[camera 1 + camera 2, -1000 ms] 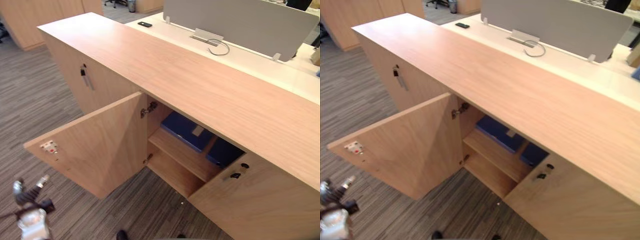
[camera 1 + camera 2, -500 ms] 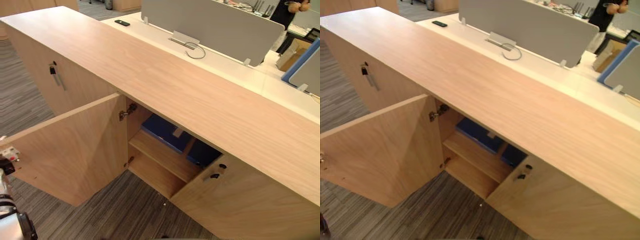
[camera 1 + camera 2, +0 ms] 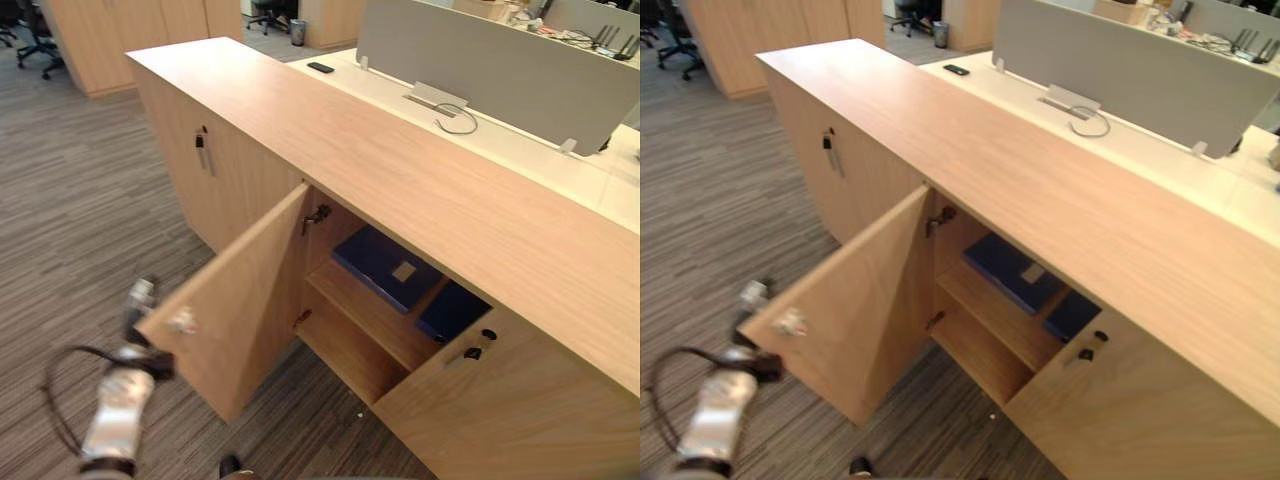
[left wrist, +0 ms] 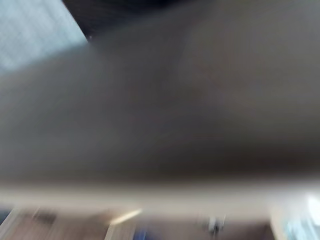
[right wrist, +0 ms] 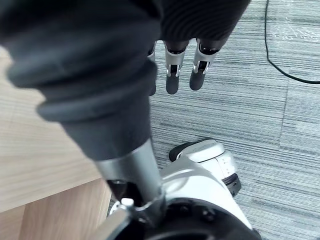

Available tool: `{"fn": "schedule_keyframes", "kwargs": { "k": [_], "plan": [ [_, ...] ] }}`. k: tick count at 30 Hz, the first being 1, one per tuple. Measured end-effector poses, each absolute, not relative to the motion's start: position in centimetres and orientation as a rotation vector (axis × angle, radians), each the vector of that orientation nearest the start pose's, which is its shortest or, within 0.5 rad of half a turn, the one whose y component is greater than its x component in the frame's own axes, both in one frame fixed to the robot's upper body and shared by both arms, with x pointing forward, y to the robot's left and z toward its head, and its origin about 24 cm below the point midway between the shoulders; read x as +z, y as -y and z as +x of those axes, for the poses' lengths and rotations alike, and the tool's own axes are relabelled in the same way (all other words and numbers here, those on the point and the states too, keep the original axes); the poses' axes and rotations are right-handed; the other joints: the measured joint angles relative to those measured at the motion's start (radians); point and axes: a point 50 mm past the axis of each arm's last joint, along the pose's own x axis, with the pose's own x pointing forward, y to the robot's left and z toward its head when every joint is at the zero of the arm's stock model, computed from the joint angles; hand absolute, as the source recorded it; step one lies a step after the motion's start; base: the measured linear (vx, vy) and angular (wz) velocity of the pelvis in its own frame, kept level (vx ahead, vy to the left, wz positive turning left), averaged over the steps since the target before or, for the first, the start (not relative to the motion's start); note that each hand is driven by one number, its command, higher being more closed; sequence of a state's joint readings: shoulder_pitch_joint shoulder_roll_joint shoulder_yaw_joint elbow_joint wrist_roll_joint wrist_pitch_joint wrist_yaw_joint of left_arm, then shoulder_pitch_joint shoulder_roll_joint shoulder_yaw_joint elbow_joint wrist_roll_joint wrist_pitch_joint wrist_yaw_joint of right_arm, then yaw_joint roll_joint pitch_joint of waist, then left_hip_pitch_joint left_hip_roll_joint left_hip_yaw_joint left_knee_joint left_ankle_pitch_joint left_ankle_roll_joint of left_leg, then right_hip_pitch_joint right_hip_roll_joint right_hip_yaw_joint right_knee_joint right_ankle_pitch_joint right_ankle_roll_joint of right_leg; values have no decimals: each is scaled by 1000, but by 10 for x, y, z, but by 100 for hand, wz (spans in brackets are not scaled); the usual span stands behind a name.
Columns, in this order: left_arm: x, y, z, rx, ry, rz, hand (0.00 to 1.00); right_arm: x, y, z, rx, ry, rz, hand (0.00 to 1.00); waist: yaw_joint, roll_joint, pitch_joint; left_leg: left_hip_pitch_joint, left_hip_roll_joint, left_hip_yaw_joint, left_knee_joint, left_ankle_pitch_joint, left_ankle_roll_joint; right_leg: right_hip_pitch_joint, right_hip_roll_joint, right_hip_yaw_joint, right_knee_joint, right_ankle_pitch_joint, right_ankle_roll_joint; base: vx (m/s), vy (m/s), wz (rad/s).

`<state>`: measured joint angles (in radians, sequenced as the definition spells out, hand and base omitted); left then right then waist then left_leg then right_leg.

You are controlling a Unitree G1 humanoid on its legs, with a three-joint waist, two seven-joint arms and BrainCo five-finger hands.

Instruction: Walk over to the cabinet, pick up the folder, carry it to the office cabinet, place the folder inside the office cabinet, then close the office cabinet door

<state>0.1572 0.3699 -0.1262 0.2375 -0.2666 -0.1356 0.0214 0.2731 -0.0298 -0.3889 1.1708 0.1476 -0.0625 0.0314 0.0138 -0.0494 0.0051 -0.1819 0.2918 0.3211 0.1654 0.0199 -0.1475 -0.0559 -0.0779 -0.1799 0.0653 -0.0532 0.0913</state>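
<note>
On cabinet shelf (image 3: 372, 322): folder (image 3: 385, 265), well apart from left hand (image 3: 138, 302) by door (image 3: 250, 290); grip indiscernible.

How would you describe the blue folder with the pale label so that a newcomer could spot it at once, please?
Find the long light-wood cabinet and its one open door. On the upper shelf inside lies the flat blue folder. It bears a small pale label on its cover, unlike the darker blue item beside it, which is half hidden behind the closed door.
</note>
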Motion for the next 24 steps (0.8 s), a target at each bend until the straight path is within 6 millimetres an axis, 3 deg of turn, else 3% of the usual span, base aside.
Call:
{"fn": "schedule_keyframes", "kwargs": {
  "k": [2, 5, 9, 15, 20, 24],
  "plan": [
    [-41, -159, 188, -252, -338, -77, 0, -174, 200, -11, -530, -1299, 306, 0, -8, -2, 2, -11, -2, 8, -7, 9, 1, -22, 0, 17, 4, 2, 4, -64, 21, -13],
    [-52, -116, 169, -463, -433, -251, 0, -174, 202, -3, -480, -1287, 260, 0, -41, 7, 8, -13, 3, 18, -12, 16, 2, -35, 3, 23, 5, 6, 10, -20, -9, -19],
    [-57, -78, 148, -678, -508, -341, 0, -172, 210, 2, -438, -1264, 204, 0, -56, 32, 8, -29, 10, 17, -12, 21, -5, -57, 9, 21, 6, 9, 8, 40, -34, -3],
    [-51, -56, 149, -815, -490, -327, 0, -166, 229, 8, -345, -1229, 124, 0, -68, 89, 11, -48, 8, -12, -11, 30, -1, -57, 11, -4, 8, 19, -6, 96, -7, 6],
    [-49, -48, 152, -846, -461, -282, 0, -163, 244, 13, -364, -1220, 77, 0, -80, 136, 28, -46, 7, -23, -6, 32, -1, -48, 10, -7, 5, 18, -6, 19, 1, 2],
    [-85, -66, 152, -678, -586, -215, 0, -161, 247, 14, -366, -1200, 74, 0, -90, 153, 37, -47, 12, -32, 44, 51, 8, -41, 13, 7, 3, 10, -22, -81, -15, -5]
  ]
}}
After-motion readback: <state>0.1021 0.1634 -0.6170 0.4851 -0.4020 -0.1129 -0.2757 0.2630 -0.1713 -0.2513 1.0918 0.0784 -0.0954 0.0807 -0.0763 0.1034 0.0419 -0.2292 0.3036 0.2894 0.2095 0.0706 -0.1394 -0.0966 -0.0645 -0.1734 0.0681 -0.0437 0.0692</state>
